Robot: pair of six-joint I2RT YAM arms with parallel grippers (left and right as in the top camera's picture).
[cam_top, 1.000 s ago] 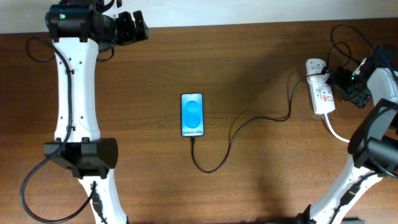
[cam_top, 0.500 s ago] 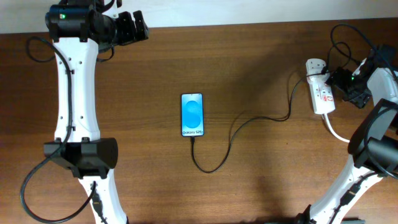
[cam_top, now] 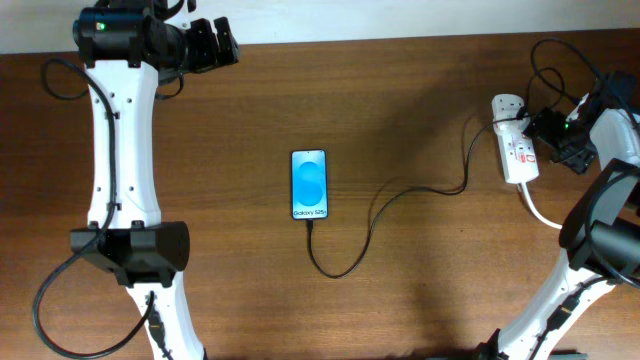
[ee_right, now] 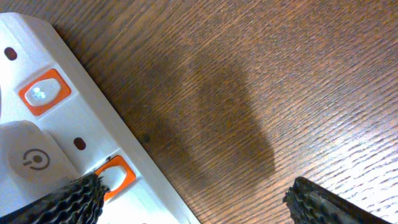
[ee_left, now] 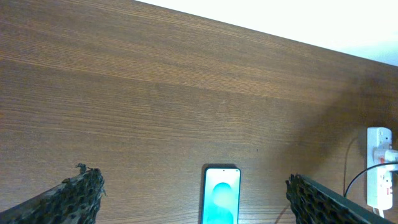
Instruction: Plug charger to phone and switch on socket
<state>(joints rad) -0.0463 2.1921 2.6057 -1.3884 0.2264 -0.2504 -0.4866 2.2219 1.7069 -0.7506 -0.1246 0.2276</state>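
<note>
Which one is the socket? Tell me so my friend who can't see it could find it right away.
Look at the brown wooden table from above and go to its right side, where the right gripper sits. The socket is the small white oblong strip beside it. Unlike the blue-screened phone in the middle, it has orange-red switches and a thick white cord.

Brown wood-grain table (cam_top: 420, 300), white strip (cam_top: 400, 15) beyond its far edge.
</note>
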